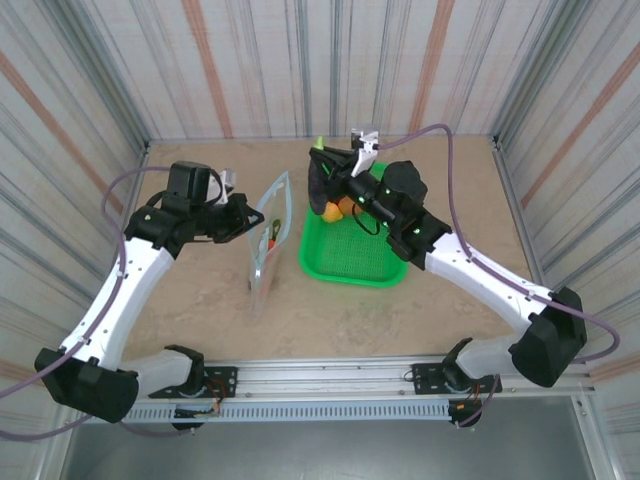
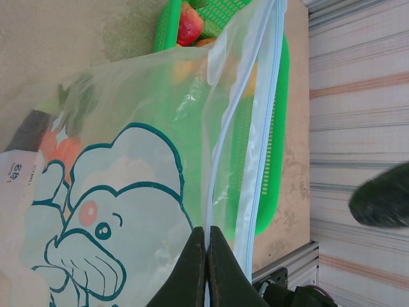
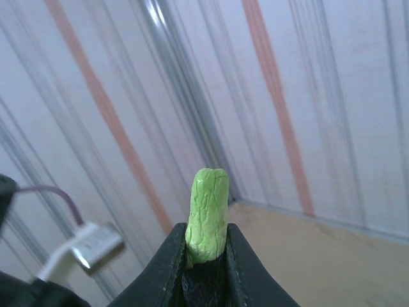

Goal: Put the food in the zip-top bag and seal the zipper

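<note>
The left gripper (image 2: pixel 206 246) has its jaws pressed together on one mouth edge of the clear floppy plastic bag with blue cartoon print (image 2: pixel 128 192); the thin light-blue zipper strip (image 2: pixel 263 134) runs away from them; beyond lies the green mesh basket (image 2: pixel 278 160); the right gripper (image 3: pixel 206 236) is clamped on a dark toy eggplant, its pale green stem end rising above the fingertips.

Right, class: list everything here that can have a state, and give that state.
Bag: held, mouth open, some food inside.
Zipper: unsealed.
Left jaws: shut on the bag's edge.
Right jaws: shut on a dark eggplant.
Basket: on the table, food left in it.
</note>
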Action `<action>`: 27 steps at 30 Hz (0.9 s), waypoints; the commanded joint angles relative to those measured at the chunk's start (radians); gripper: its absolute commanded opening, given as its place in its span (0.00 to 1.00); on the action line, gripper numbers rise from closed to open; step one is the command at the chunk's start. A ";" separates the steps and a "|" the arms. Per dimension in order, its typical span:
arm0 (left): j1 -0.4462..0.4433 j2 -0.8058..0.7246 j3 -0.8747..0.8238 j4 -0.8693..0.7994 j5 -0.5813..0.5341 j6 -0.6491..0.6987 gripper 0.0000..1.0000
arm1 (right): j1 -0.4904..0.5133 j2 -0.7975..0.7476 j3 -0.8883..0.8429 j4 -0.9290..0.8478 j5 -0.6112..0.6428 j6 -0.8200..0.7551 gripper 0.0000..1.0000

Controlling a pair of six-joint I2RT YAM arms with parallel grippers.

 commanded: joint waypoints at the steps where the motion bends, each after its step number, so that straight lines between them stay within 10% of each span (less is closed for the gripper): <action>1: 0.006 -0.005 0.021 0.014 0.040 0.006 0.00 | 0.042 0.061 0.048 0.186 0.025 0.085 0.14; 27: 0.061 -0.038 -0.069 0.175 0.093 -0.167 0.00 | 0.115 0.296 0.045 0.339 0.133 0.199 0.14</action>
